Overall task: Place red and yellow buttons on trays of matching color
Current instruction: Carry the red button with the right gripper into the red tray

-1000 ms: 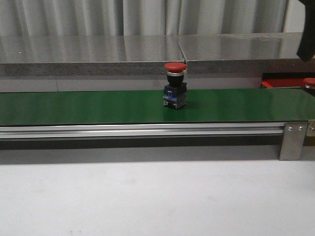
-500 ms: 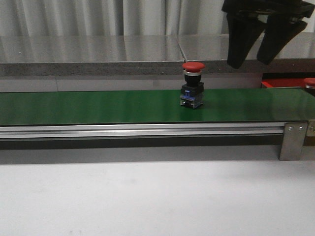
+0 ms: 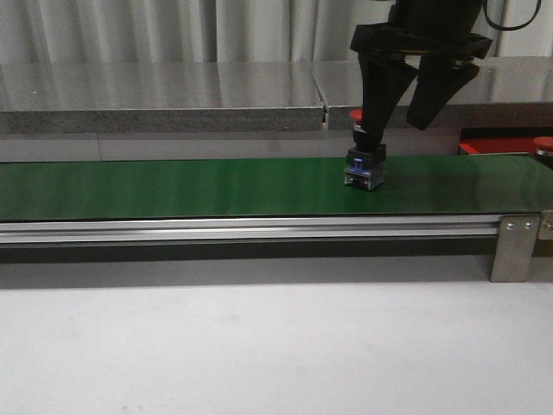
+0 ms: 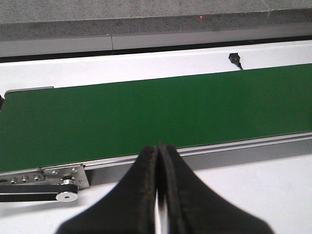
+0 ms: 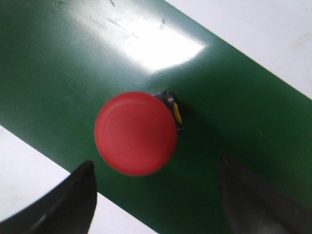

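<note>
**Right arm close beside the red button**

Nearest me, the left gripper (image 4: pixel 158 195) sat pinched closed, holding nothing. On the green belt (image 3: pixel 173 186) stood the red button (image 5: pixel 135 133), the right gripper (image 3: pixel 413 108) spread wide beside its cap, presumably to grab it. Beyond, the red tray (image 3: pixel 497 145) waited.

button (image 3: pixel 365 162) on belt (image 3: pixel 173 188), right tool (image 3: pixel 404 117) beside it, tray (image 3: pixel 501 145) right

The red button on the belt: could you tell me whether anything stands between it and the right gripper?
Nothing visible does. The right gripper hangs open just to the right of the red button, one finger in front of its cap. Only the bare green belt surrounds it.
</note>
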Robot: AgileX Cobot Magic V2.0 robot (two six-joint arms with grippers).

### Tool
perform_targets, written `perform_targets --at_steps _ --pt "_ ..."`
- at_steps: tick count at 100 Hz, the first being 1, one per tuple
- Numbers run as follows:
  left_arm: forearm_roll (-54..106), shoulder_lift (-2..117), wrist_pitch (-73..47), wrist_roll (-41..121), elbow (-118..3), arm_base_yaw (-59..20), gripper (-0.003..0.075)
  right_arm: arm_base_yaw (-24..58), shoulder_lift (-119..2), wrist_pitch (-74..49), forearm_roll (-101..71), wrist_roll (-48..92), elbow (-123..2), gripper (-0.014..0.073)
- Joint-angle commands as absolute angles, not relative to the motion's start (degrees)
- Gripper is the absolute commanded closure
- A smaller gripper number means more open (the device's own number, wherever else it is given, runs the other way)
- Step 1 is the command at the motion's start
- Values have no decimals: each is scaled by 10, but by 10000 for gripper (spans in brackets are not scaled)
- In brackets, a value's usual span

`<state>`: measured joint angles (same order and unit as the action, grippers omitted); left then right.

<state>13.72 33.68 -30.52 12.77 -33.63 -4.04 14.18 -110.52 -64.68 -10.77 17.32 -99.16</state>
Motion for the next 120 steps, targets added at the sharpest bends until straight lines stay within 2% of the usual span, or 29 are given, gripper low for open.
perform_targets --at_steps 1,9,16,31,42,68,120 --pt "148 337 -266 122 -351 -46 739 142 -1090 -632 -119 184 -1019 68" --pt "148 337 -266 122 -351 -46 739 142 -1099 -614 -118 184 -1022 71" --pt "148 337 -266 122 -351 -46 739 142 -1100 -599 -117 184 -1022 123" --pt "148 337 -266 122 -351 -46 739 142 -1100 -592 -116 180 -1022 395" --pt "148 337 -266 122 -351 -46 739 142 -1099 -583 -114 178 -1022 491" --pt "148 337 -266 122 -351 -46 739 109 -1059 -580 -84 108 -1022 499" --pt "148 337 -266 122 -351 -46 739 -67 -1028 -576 -51 50 -1013 499"
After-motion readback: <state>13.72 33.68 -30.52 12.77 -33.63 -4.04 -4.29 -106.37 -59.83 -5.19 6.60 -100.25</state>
